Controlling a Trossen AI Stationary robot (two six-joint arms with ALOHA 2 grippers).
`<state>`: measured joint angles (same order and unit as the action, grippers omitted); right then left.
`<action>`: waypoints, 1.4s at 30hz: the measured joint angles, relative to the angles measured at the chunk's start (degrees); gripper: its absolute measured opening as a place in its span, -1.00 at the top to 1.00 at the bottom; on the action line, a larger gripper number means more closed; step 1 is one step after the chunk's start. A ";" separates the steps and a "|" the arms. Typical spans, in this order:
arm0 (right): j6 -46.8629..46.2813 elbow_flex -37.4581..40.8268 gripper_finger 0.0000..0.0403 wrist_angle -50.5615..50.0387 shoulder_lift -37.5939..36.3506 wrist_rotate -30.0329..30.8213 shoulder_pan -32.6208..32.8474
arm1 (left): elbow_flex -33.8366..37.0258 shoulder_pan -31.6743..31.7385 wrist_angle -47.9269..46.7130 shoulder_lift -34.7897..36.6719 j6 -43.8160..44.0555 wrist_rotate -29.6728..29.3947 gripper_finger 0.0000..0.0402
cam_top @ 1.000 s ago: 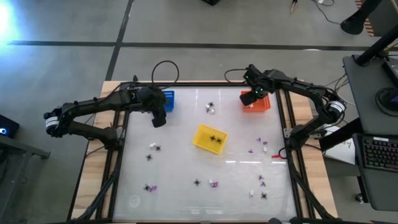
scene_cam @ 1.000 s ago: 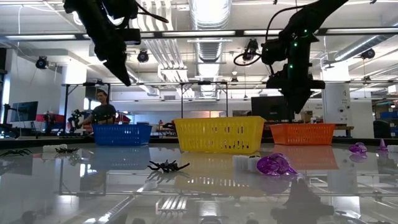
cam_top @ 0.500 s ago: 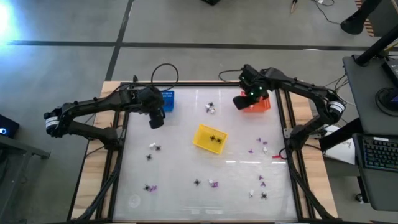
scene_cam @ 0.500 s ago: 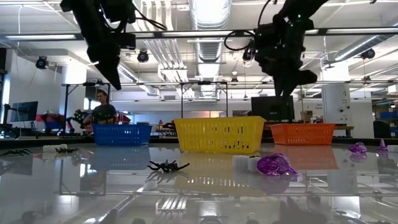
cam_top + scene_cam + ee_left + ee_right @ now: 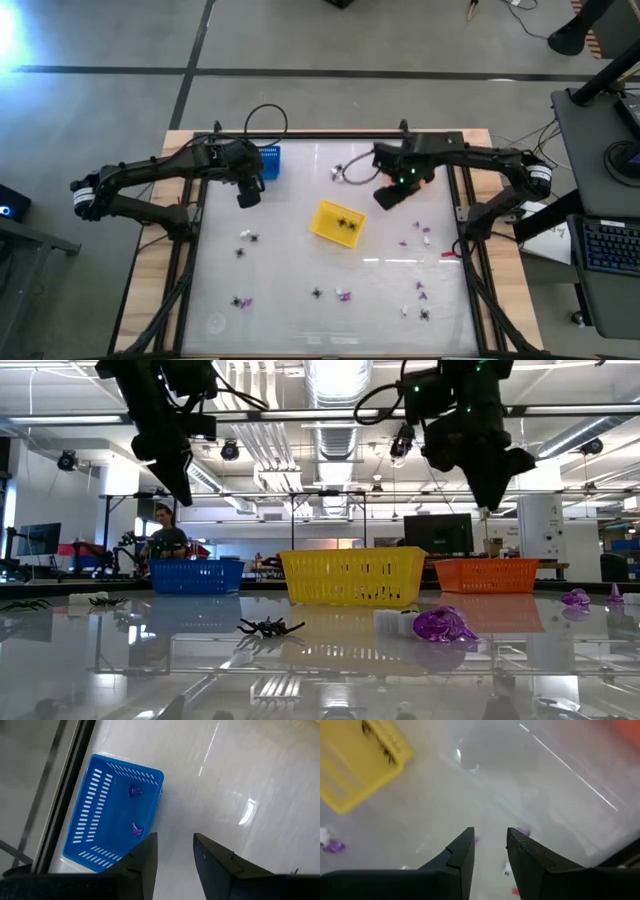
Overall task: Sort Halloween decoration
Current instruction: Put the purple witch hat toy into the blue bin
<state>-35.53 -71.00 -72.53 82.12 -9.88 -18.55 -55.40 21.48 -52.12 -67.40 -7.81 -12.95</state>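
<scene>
1. Left gripper hangs above the table, just beside the blue basket. Left wrist view: fingers parted by a narrow gap, nothing between them.
2. Blue basket already holds two purple bits. Judgement: blue is the bin for purple pieces, and the left arm sits close to it for that reason.
3. Right gripper is raised over the table between the orange basket and the yellow basket. Right wrist view: fingers a little apart, empty, pointing down at bare table with a few small bits beyond them.
4. Yellow basket sits mid-table, tilted off square to the table edges; black spiders lie in it. Judgement: yellow takes the spiders.
5. Halloween decoration is mostly loose on the table: spiders and white bits on the left, a purple-and-black pair near the front left, a purple and white cluster on the right, more along the front.
6. Low view: a spider and a purple piece lie nearest the camera, baskets in a row behind.
7. Judgement: sorting is early; most pieces are still unsorted.
8. No brand, label or readable writing on baskets, arms or table.
</scene>
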 joint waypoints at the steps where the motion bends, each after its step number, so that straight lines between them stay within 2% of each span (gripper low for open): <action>1: -1.18 0.02 0.48 -0.39 -0.03 0.07 1.52 | 0.00 0.00 0.00 0.00 -0.71 0.02 0.47; 9: -9.55 0.26 0.48 -5.30 -0.14 5.46 13.66 | 0.00 0.02 0.02 0.00 -5.01 0.02 0.47; 15: -18.98 2.37 0.48 -9.26 -1.89 5.45 22.05 | 0.00 0.02 0.00 0.00 -5.41 0.02 0.47; 23: -35.33 9.91 0.48 -9.25 -7.77 5.46 31.31 | 0.00 0.00 0.00 0.00 -5.31 0.04 0.47; 27: -41.65 14.97 0.48 -8.62 -11.51 6.43 33.10 | 0.00 0.00 -0.02 0.00 -5.23 0.77 0.47; 30: -44.38 18.89 0.48 -4.17 -14.87 7.98 33.19 | 0.00 0.00 -0.05 0.00 -5.21 2.61 0.46; 38: -44.39 30.57 0.48 7.39 -20.91 9.05 33.18 | 0.00 0.02 -0.09 0.00 -5.21 3.49 0.46; 42: -47.72 34.05 0.48 9.53 -21.29 12.91 33.18 | 0.00 0.02 -0.08 0.00 -5.21 3.48 0.46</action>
<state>-83.25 -36.95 -63.00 60.83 3.03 14.63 -55.40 21.50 -52.20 -67.40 -13.02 -9.47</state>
